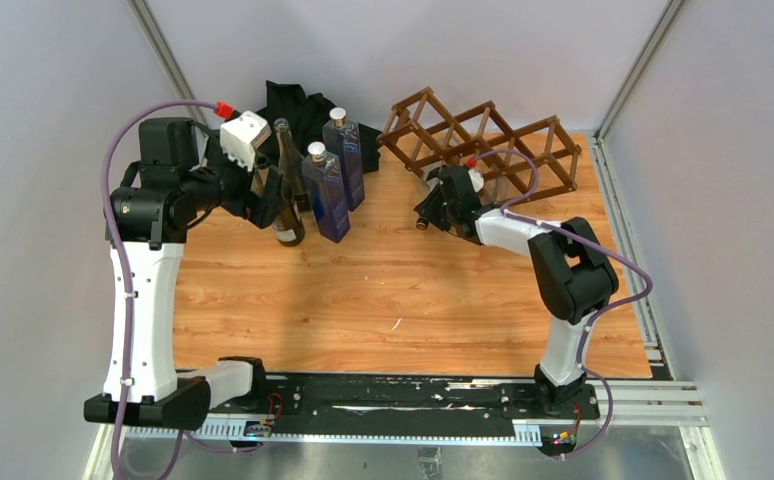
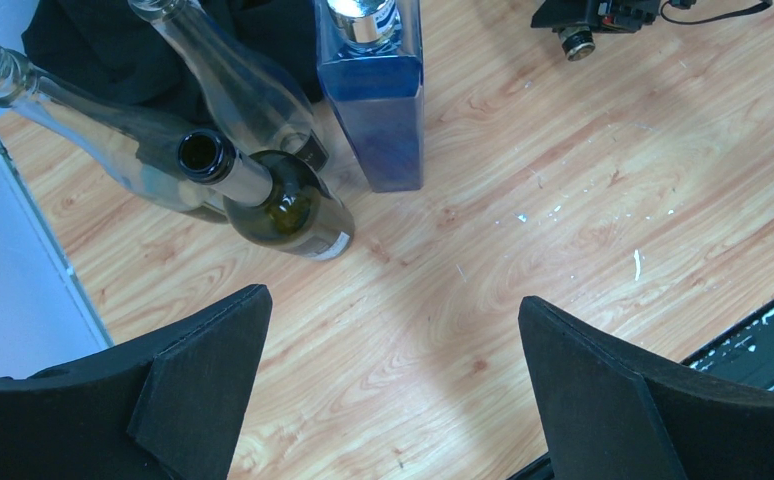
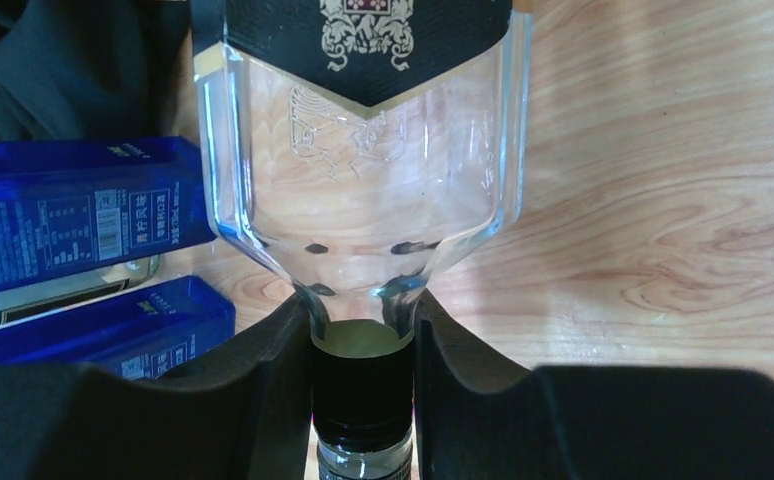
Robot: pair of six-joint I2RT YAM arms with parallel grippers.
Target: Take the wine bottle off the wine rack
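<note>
Just in front of the wine rack (image 1: 483, 140), our right gripper (image 3: 363, 318) pinches the wine bottle (image 3: 363, 200) by its neck; we should draw it straight out, level, clear of the lattice. Our left gripper (image 2: 393, 300) hangs spread.

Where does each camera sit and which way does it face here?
Top external: above and behind the bases, looking down at the light wooden table and dark brown lattice wine rack; both arms show whole.
Left wrist: on the left arm, facing down at a dark green glass bottle; open left gripper fingers frame the bottom.
Right wrist: faces along a clear glass bottle with black label, neck clamped in the right gripper.
Shared: blue square glass bottles appear in all three views.
</note>
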